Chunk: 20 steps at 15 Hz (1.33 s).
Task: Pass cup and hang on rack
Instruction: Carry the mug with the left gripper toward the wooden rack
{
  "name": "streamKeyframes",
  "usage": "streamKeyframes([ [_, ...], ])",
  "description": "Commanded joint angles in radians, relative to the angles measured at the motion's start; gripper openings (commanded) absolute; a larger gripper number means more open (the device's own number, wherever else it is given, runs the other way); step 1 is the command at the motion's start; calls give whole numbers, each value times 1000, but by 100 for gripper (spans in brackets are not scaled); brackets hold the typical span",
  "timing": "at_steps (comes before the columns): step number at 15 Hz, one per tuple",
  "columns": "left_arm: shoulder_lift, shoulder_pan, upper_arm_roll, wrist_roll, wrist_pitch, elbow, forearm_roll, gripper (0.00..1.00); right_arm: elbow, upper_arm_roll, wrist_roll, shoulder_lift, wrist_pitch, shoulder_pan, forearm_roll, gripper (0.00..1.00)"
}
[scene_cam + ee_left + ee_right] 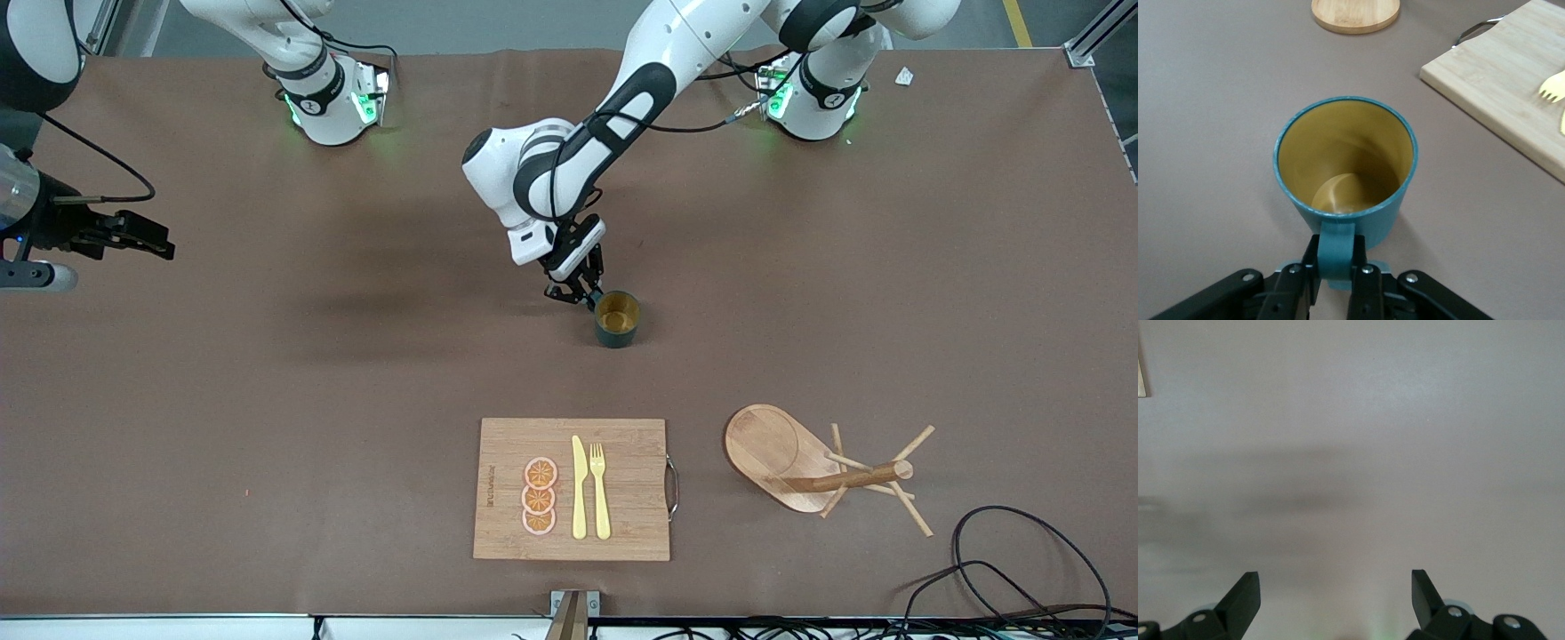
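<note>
One cutting board, one rack, left gripper jaws clamping one cup's handle, right gripper jaws wide, empty.

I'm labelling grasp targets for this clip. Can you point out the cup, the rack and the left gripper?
cup (1338,133): left wrist view, on its yellowish inner wall.
rack (766,442): front view, on its oval base.
left gripper (1335,275): left wrist view, between its fingertips, shut on the cup's handle.
</note>
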Motion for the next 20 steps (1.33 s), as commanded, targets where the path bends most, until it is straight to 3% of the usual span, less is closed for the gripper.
streamKeyframes([
  [1,-60,54,-15,62,-9,10,2,0,-24,20,17,-21,12,-20,18,100],
  [5,-193,194,-40,215,65,42,-191,0,-26,19,52,-21,5,-12,18,100],
  [11,-331,485,-41,625,91,100,-674,0,-24,19,49,-21,10,-11,18,100],
  [15,-362,642,-41,806,90,100,-907,0,-24,19,49,-21,18,-14,18,100],
  [20,-356,785,-38,1010,85,100,-1082,0,-17,20,49,-20,24,-12,18,100],
])
